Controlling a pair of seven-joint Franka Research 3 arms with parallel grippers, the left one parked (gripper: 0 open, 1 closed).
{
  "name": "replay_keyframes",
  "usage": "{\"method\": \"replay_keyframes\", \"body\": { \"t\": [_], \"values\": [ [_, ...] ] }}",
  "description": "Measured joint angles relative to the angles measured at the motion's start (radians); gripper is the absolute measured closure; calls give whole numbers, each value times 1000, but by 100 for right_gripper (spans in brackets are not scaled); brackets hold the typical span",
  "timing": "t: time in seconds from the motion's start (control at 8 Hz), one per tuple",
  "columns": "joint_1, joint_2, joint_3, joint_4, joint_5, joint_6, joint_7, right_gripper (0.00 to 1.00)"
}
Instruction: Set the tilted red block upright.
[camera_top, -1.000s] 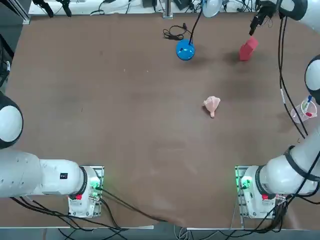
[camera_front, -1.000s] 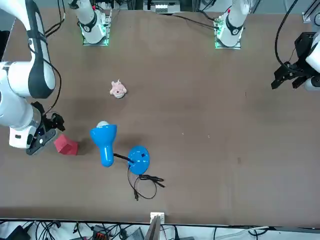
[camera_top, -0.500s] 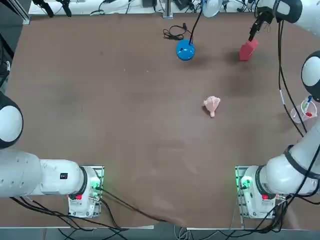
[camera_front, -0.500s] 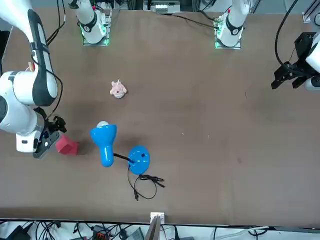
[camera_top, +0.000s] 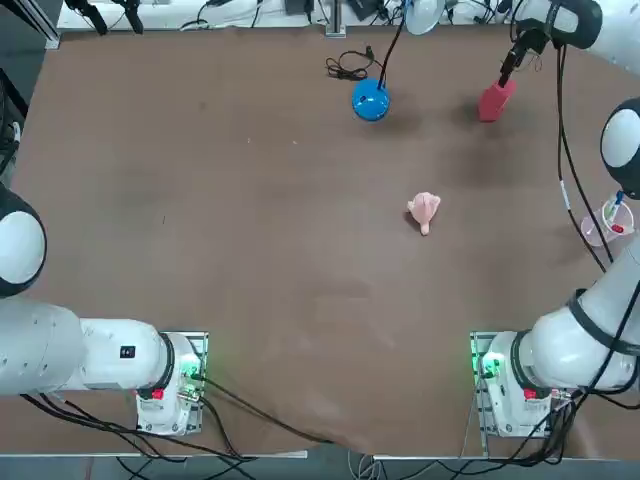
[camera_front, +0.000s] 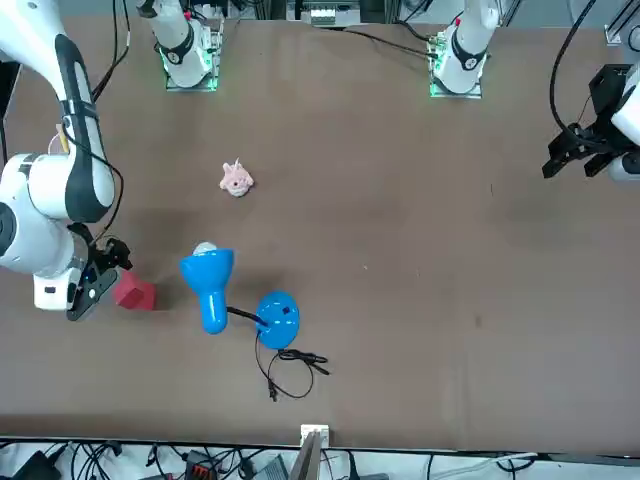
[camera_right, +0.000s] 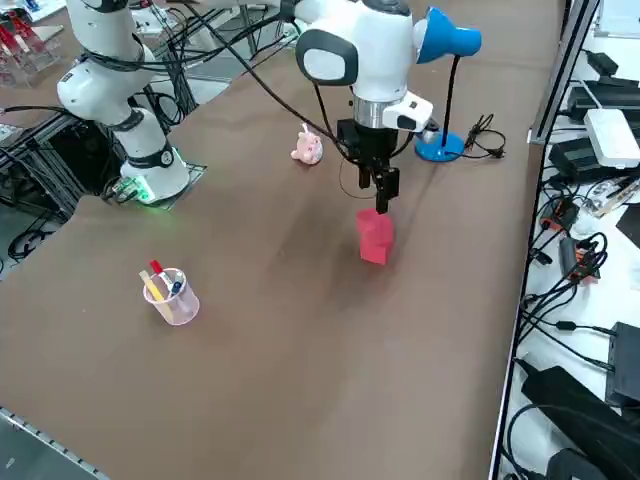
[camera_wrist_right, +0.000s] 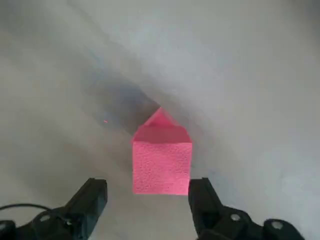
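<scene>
Brown worktop (camera_top: 250, 250) fills the top view, bare apart from a few small things toward its far right. Reading from the left, a blue lamp (camera_top: 371, 100) stands on its round base near the far edge, a pale pink toy (camera_top: 424, 211) lies nearer the middle, and the red block (camera_top: 494, 99) sits leaning at the far right, its top tipped to one side. Beyond it a clear cup of pens (camera_top: 608, 222) rests by the right edge.

Over the last second the right gripper (camera_top: 507, 72) has come down closer to the block from above. Its fingers (camera_wrist_right: 90, 200) stand wide, one to each side of the block in the wrist view, not touching it. The block itself has not shifted and is still tilted.

Judging from this, the approach is nearly done: the fingers look lined up to straddle the block, and what remains is to lower, close and tip it upright.
</scene>
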Motion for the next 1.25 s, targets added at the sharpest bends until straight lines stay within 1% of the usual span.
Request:
{"method": "replay_keyframes", "body": {
  "t": [0.62,1.25],
  "values": [
    [-16,53,0,0,0,50,-3,1],
    [-18,73,0,1,0,74,-12,1]
  ]
}}
